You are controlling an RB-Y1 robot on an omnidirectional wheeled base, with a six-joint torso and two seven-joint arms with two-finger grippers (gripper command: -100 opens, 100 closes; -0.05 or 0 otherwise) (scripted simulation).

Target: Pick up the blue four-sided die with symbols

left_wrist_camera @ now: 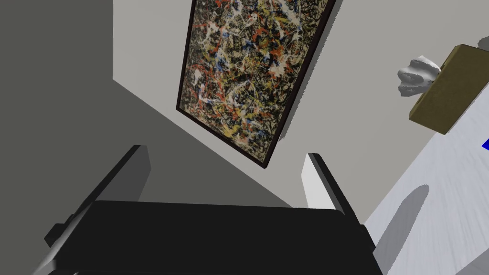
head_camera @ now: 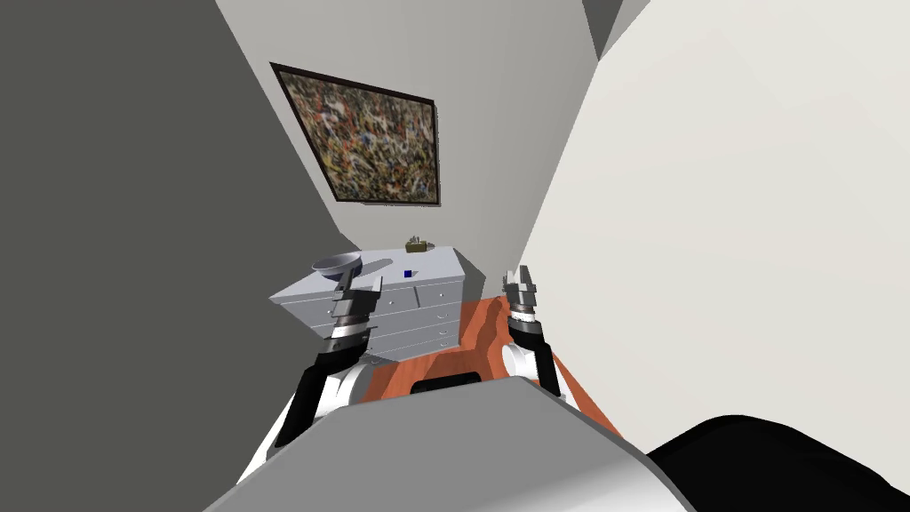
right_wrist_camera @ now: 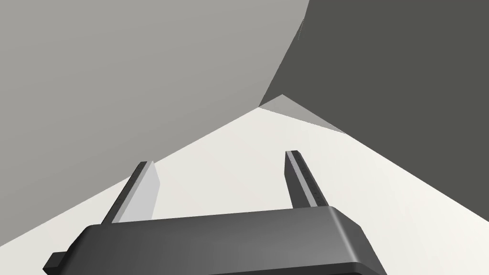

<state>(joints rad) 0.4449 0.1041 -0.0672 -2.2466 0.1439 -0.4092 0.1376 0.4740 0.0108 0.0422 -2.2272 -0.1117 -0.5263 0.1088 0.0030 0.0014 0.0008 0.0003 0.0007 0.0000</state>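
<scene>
Closest in, at my 11 o'clock, the left gripper (head_camera: 360, 283) hovers by the near edge of the light grey chest of drawers (head_camera: 427, 302). Its two blade fingers are spread wide with nothing between them. At my 1 o'clock the right gripper (head_camera: 520, 280) is raised over the reddish-brown wooden floor (head_camera: 480, 329), equally wide and empty.

Beyond the left gripper, at its 1 o'clock, the small blue die (head_camera: 408, 274) sits near the front edge of the chest's top. It is apart from the shallow grey bowl (head_camera: 336, 264) at its 9 o'clock and the olive-brown tissue box (head_camera: 419, 244) at its 12 o'clock.

I judge the reach has not yet begun. The left hand should swing toward 1 o'clock and tip its fingers down to straddle the die squarely. It should then close gently on the die's flat faces.
</scene>
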